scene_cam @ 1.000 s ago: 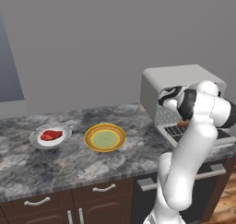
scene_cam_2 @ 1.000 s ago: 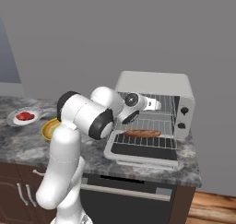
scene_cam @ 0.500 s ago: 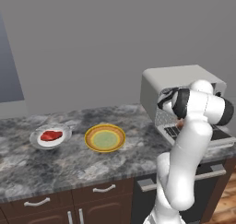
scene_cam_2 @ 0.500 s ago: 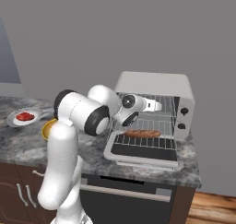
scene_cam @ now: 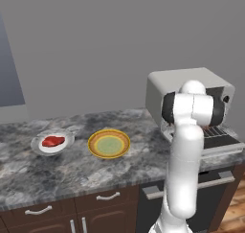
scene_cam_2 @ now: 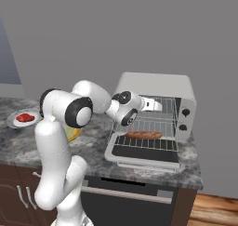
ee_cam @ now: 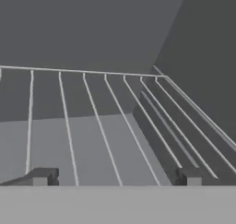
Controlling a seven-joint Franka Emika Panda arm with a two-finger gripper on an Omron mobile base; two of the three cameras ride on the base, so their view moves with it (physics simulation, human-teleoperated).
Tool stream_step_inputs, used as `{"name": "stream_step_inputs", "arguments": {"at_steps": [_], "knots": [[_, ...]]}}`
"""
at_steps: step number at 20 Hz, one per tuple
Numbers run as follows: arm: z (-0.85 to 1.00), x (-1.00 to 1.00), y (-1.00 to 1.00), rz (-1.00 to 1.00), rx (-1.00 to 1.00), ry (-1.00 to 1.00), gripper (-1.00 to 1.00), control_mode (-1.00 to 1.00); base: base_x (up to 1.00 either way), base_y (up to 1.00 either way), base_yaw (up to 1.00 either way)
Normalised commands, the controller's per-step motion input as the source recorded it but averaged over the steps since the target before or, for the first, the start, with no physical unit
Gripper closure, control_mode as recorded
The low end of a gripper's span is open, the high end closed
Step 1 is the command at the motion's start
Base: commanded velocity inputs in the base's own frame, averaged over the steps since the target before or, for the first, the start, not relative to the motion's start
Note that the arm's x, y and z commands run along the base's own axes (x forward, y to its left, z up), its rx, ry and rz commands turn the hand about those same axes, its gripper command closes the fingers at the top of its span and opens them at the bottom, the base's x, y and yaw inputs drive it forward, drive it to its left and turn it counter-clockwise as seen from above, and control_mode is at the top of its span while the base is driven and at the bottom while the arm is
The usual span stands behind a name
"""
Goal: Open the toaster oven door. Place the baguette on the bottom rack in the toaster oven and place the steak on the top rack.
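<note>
**Claw sitting open inside the toaster oven, baguette on the bottom rack**

The toaster oven (scene_cam_2: 155, 88) is standing at the right end of the granite counter (scene_cam: 72, 167), and the toaster oven door (scene_cam_2: 142, 156) is lying folded down flat in front of it, stopping short of the counter edge. The baguette (scene_cam_2: 143, 135) is lying lengthwise on the bottom rack (scene_cam_2: 155, 142), towards the front of it, clear of the oven walls.

The white arm is reaching across from the left, and its claw (scene_cam_2: 157, 106) is poking into the upper part of the oven opening, above the baguette and not touching it. In the hand view the claw (ee_cam: 115, 176) is showing its two dark fingertips (ee_cam: 42, 176) standing wide apart with nothing between them, looking along the thin silver bars of the top rack (ee_cam: 97, 121) towards the dark back wall of the oven.

The steak (scene_cam: 53, 141) is lying on the white plate (scene_cam: 66, 137) at the left of the counter, well apart from the oven. Just to the right of it the green plate with the yellow rim (scene_cam: 109, 144) is sitting bare, between the white plate and the oven.
</note>
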Motion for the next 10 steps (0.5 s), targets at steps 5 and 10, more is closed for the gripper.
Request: {"name": "stream_step_inputs", "arguments": {"at_steps": [5,10], "knots": [[-0.51,-1.0,-0.55,0.13,0.15,0.34,-1.0,-1.0,0.0,0.0,0.0],[-0.61,-1.0,-0.67,0.13,0.21,0.31,-1.0,-1.0,0.0,0.0,0.0]]}}
